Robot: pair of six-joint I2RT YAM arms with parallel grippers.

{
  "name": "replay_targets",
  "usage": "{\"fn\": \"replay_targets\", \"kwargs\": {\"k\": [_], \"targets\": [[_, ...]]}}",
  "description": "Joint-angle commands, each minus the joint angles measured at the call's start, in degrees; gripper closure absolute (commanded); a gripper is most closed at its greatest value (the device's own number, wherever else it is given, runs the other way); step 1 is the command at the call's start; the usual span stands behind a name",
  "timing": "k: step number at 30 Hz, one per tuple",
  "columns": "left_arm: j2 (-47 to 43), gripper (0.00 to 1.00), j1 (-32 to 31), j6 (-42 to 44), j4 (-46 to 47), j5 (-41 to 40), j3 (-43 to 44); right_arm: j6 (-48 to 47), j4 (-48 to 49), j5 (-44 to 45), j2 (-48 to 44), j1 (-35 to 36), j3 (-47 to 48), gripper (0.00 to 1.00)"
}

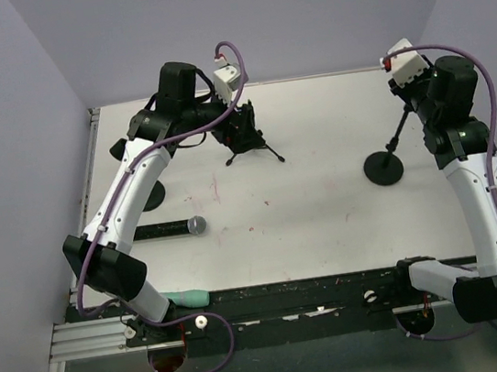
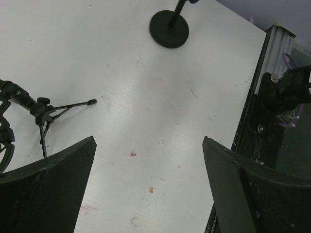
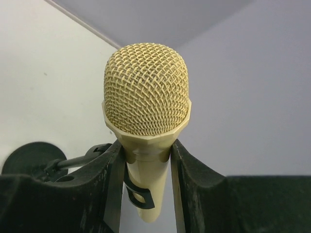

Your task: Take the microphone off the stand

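A gold microphone point(image 3: 146, 92) with a mesh head fills the right wrist view. My right gripper point(image 3: 146, 160) is shut on its body just below the head. A black stand clip point(image 3: 139, 194) wraps the body lower down. The stand's arm leads to its round black base point(image 3: 30, 156), which also shows in the top view point(image 1: 384, 168). There my right gripper point(image 1: 405, 95) is at the top of that stand and hides the microphone. My left gripper point(image 2: 148, 145) is open and empty above the table, near a small tripod stand point(image 2: 46, 114).
A black microphone with a silver head point(image 1: 197, 225) lies on the table at the left. The tripod stand point(image 1: 252, 147) with a black mount stands at the back centre. A teal object point(image 1: 188, 298) lies at the near edge by the left arm's base.
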Motion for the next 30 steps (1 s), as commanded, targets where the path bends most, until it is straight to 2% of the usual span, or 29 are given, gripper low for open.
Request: {"fn": "replay_targets", "kwargs": {"k": [1, 5, 11, 16, 20, 24, 26, 30], "targets": [[-2.6, 0.01, 1.9, 0.0, 1.6, -2.2, -1.4, -0.9, 9.1, -25.0, -0.2, 0.6, 3.1, 0.99], [-3.9, 0.01, 4.1, 0.6, 1.3, -2.2, -2.2, -3.1, 14.8, -41.2, -0.1, 3.2, -0.7, 0.99], [-7.7, 0.01, 6.2, 4.0, 2.0, -2.5, -5.1, -2.4, 19.0, -50.7, 7.4, 12.0, 2.2, 0.99], [-9.6, 0.01, 6.4, 5.6, 2.0, -3.7, -6.5, -2.3, 20.0, -53.4, 12.7, 16.9, 4.5, 0.99], [-10.2, 0.01, 6.4, 3.6, 3.7, -3.3, -7.5, -1.4, 20.8, -51.9, 13.9, 20.0, 3.7, 0.99], [-10.4, 0.01, 6.3, -0.2, 6.5, -2.6, -7.3, 4.9, 21.9, -48.8, 13.5, 22.2, 3.4, 0.98], [-10.2, 0.01, 6.2, -1.5, 7.4, -1.6, -6.7, 7.8, 19.9, -47.7, 13.8, 22.6, 4.7, 0.87], [-8.5, 0.01, 5.8, -1.7, 8.0, 1.4, -3.4, 9.8, 12.7, -47.1, 14.8, 22.7, 8.9, 0.52]]}}
